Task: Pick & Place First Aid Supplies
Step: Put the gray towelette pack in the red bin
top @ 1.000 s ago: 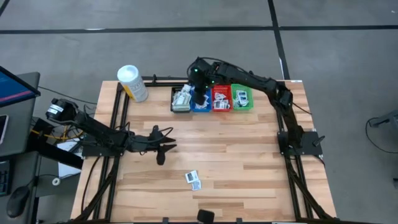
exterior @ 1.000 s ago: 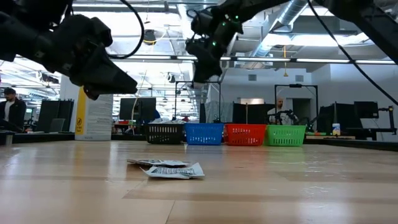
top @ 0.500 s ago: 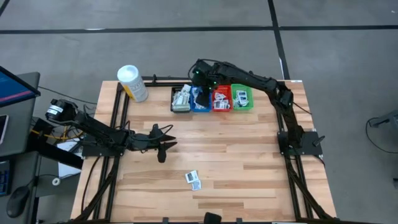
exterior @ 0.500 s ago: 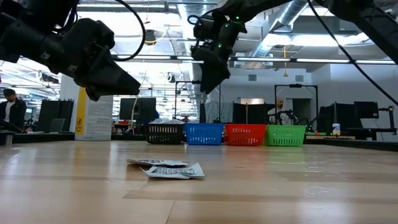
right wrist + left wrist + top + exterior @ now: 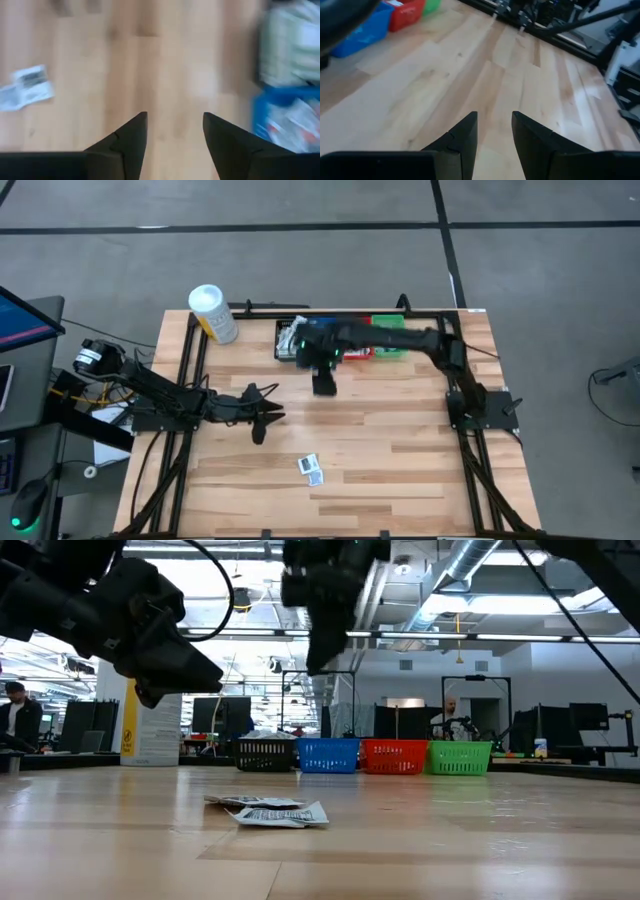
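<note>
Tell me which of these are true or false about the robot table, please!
1. Two packets lie on the bare table. True.
2. The right gripper holds a packet. False: its fingers are open with nothing between them.
3. The green bin stands beside the red bin. True.
4. The white tub lies inside the blue bin. False: it stands on the table's far left corner.
5. The left gripper is open and empty. True.

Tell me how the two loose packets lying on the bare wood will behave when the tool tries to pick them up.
The packets look thin and flat against the table, so probably light, floppy, hard to get under. They overlap in the low view, so one may drag the other. The open right tool holds nothing.
</note>
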